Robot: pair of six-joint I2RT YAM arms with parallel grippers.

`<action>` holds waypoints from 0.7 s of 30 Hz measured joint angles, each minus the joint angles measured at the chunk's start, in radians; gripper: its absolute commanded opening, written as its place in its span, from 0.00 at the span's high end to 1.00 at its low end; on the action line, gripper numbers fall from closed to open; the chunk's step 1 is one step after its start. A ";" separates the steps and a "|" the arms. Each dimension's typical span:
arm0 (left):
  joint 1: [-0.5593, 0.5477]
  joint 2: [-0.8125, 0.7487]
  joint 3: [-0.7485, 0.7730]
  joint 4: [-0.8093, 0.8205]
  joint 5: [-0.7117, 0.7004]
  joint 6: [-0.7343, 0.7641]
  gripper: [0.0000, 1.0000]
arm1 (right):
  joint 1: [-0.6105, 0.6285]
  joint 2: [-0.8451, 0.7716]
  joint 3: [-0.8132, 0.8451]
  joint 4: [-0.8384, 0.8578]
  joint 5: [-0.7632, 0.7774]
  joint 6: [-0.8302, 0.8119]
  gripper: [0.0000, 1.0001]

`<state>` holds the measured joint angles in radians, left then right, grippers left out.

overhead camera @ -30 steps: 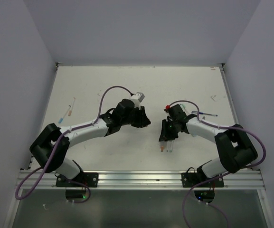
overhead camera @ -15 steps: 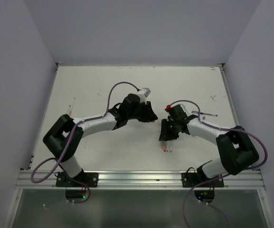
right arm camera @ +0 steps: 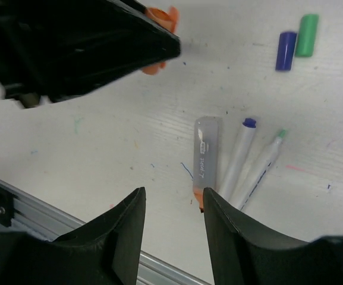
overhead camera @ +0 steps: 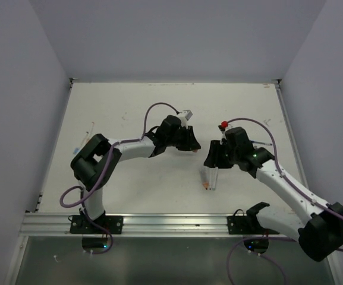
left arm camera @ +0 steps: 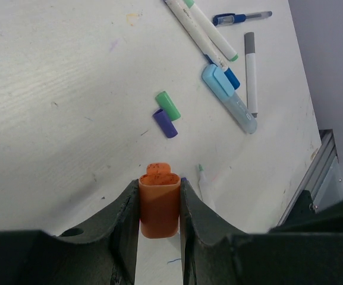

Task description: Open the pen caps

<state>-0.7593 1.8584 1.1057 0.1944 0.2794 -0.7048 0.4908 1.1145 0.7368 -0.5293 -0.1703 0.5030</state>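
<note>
Orange cap: clamped between closed left jaws, over counter, clear of any barrel; likely ready for set-down.
Green cap, dark blue cap: loose on counter, side by side.
Uncapped barrels: on counter beneath right jaws, which are spread and empty.

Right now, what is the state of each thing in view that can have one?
left gripper: shut on the orange cap
orange cap: off, gripped
right gripper: open, empty
green cap: off, lying loose
dark blue cap: off, lying loose
light blue cap: on, not opened
orange pen: uncapped, lying flat
blue-tipped pen: uncapped
green-tipped pen: uncapped
</note>
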 measured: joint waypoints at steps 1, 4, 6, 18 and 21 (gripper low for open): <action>0.000 0.016 0.011 0.002 0.003 -0.004 0.98 | 0.000 -0.036 0.021 -0.024 0.011 0.000 0.53; 0.000 0.067 0.051 0.006 0.011 -0.015 0.94 | 0.000 -0.115 0.081 -0.079 0.045 0.000 0.53; 0.000 0.100 0.074 0.010 0.016 -0.020 0.92 | 0.000 -0.150 0.114 -0.110 0.060 0.000 0.53; 0.000 0.235 0.155 0.023 0.047 -0.058 0.78 | 0.000 -0.173 0.128 -0.190 0.077 0.002 0.53; 0.000 0.254 0.184 0.023 0.050 -0.062 0.65 | 0.000 -0.174 0.128 -0.196 0.079 0.001 0.53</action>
<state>-0.7593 2.1124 1.2900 0.2173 0.3298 -0.7670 0.4908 0.9409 0.8646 -0.7254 -0.0917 0.5037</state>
